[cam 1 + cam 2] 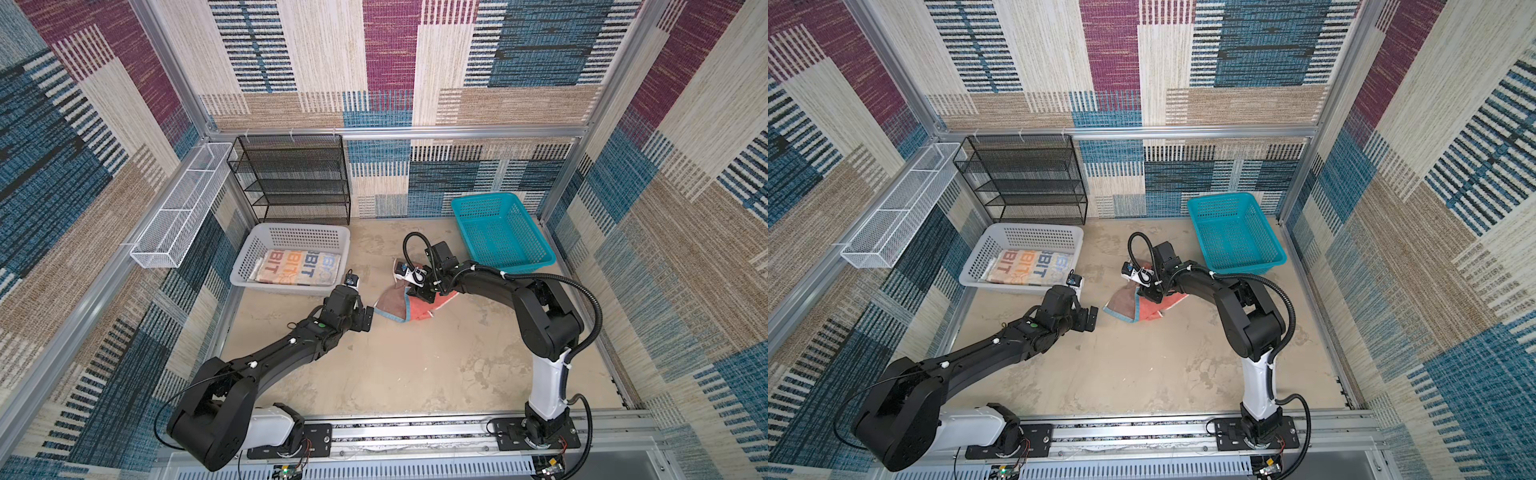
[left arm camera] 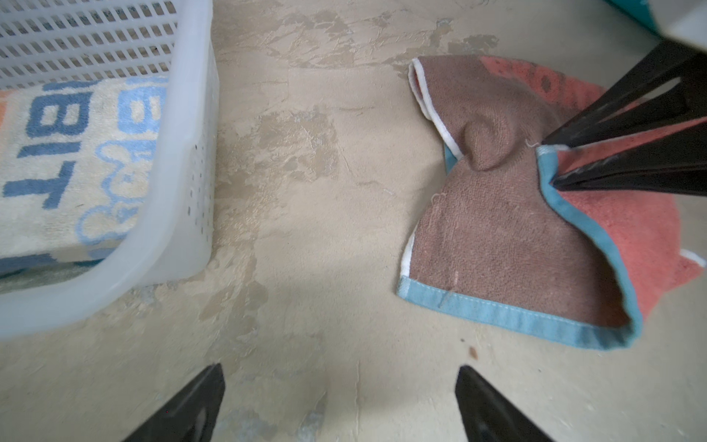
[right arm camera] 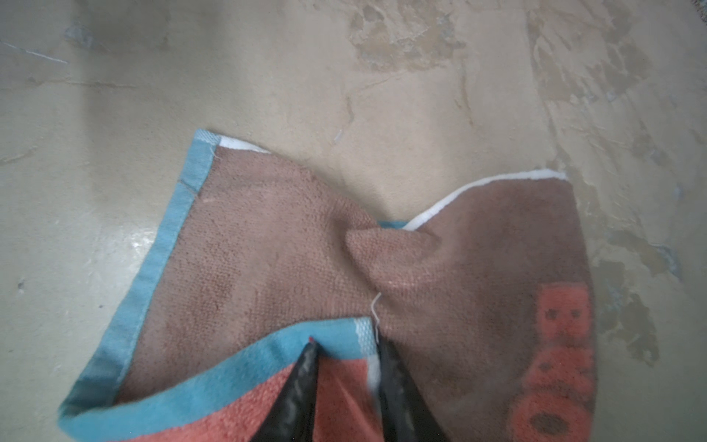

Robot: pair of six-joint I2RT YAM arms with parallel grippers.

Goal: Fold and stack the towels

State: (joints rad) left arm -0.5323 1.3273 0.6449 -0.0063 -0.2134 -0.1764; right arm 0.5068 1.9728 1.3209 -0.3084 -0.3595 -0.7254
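Observation:
A coral-orange and brown towel (image 1: 397,307) (image 1: 1124,306) with a teal edge lies crumpled on the table's middle. My right gripper (image 1: 423,297) (image 1: 1148,296) (image 3: 344,342) comes down on it and is closing on a teal-edged corner, with coral cloth bunched between the fingers. The left wrist view shows those fingers (image 2: 547,164) on the towel (image 2: 497,229). My left gripper (image 1: 368,320) (image 1: 1092,318) (image 2: 339,368) stands open and holds nothing, low over bare table just left of the towel. A folded white lettered towel (image 1: 299,268) (image 1: 1030,266) (image 2: 76,164) lies in the white basket (image 1: 286,289).
The white basket (image 2: 183,191) stands close to the left gripper's left. A teal basket (image 1: 536,264) (image 1: 1273,259) sits at the back right. A black mesh rack (image 1: 299,178) stands against the back wall, and a white wire basket (image 1: 183,208) hangs on the left wall.

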